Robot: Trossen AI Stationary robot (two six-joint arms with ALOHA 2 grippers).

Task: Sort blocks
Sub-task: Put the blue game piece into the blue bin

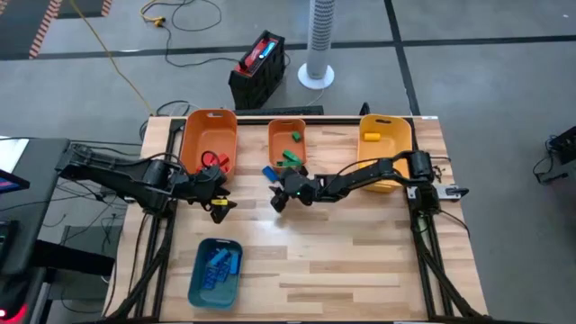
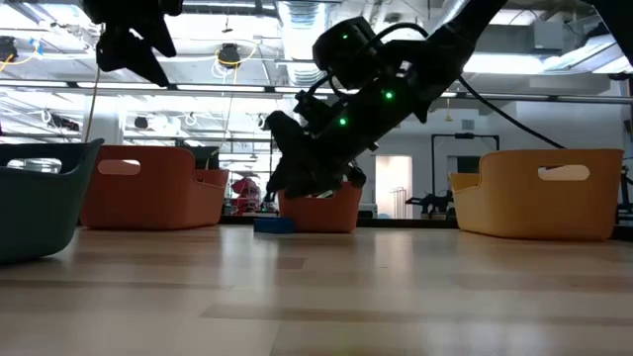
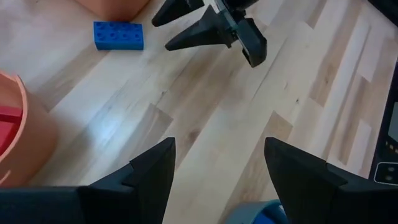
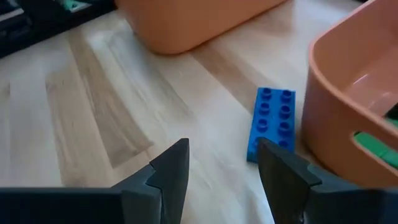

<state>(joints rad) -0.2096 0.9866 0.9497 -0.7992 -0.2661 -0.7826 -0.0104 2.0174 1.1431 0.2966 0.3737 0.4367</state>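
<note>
One blue block [image 1: 270, 172] lies flat on the table, studs up, beside the near left corner of the middle orange bin [image 1: 288, 144]. It also shows in the right wrist view [image 4: 272, 124], the left wrist view [image 3: 118, 35] and the low view [image 2: 274, 224]. My right gripper [image 1: 279, 200] is open and empty, just on the near side of the block and above the table [image 4: 224, 168]. My left gripper [image 1: 219, 207] is open and empty, raised left of it [image 3: 217, 168]. Red blocks lie in the left orange bin [image 1: 209, 139], green ones in the middle bin, a yellow one in the yellow bin [image 1: 385, 139], and blue ones in the teal bin [image 1: 216, 270].
Three bins stand in a row along the table's far edge, and the teal bin stands near the front left. Bare wood lies between the grippers and across the table's near right half. The right arm reaches in over the middle of the table, the left one over its left part.
</note>
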